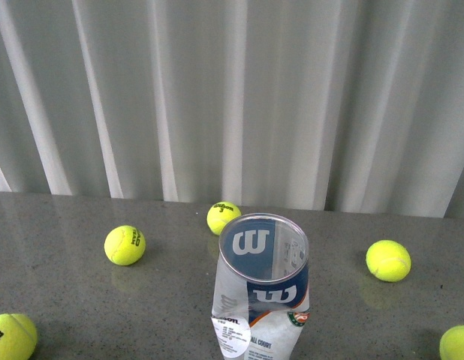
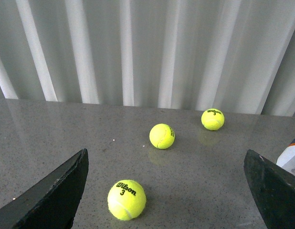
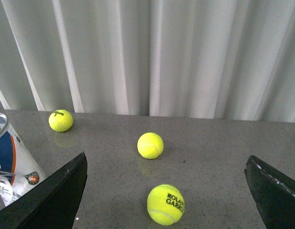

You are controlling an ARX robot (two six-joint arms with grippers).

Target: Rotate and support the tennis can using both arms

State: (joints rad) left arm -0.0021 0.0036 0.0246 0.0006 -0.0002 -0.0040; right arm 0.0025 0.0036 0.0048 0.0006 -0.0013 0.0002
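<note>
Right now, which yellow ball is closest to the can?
The tennis ball just behind the tennis can, showing black lettering. The other tennis balls sit farther out toward the table's sides.

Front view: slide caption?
Clear plastic Wilson tennis can stands upright on grey speckled table, five yellow-green tennis balls scattered around.

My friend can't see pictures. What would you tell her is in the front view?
A clear tennis can with a navy-and-white Wilson label stands upright near the front of a grey table, its open top showing. Five yellow-green tennis balls lie around it, apart from it; two are cut off by the picture's lower corners. White curtains hang behind, and no robot arm shows.
</note>
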